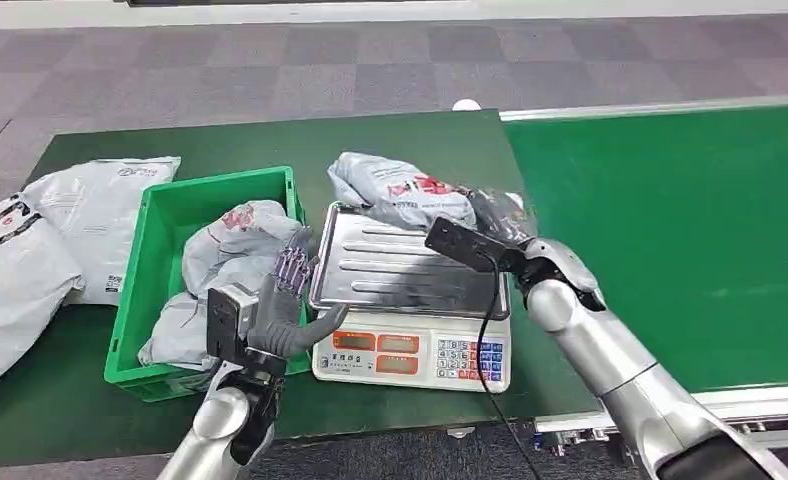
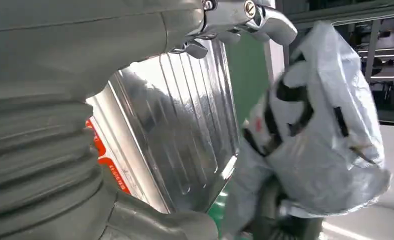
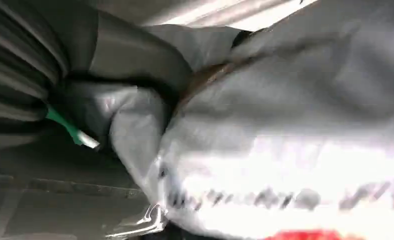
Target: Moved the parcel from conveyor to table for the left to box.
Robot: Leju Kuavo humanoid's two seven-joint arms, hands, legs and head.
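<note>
1. The parcel (image 1: 402, 192), a grey poly bag with red print, is held in the air above the far edge of the scale (image 1: 410, 300), clear of its ribbed metal pan.
2. The right hand (image 1: 497, 215) grasps the parcel at its right end; dark fingers (image 2: 285, 107) wrap across the grey bag in the left wrist view, and the right wrist view has the bag (image 3: 295, 125) pressed close against the thumb.
3. The left hand (image 1: 292, 285) hovers at the pan's left edge, between the scale and the green crate (image 1: 140, 290), fingers spread and holding nothing, well apart from the parcel.
4. The crate holds 2 or more grey parcels (image 1: 232, 240).
5. More grey bags (image 1: 60, 230) lie on the dark table (image 1: 60, 400) left of the crate.
6. The green conveyor (image 1: 690, 230) runs to the right of the scale.
</note>
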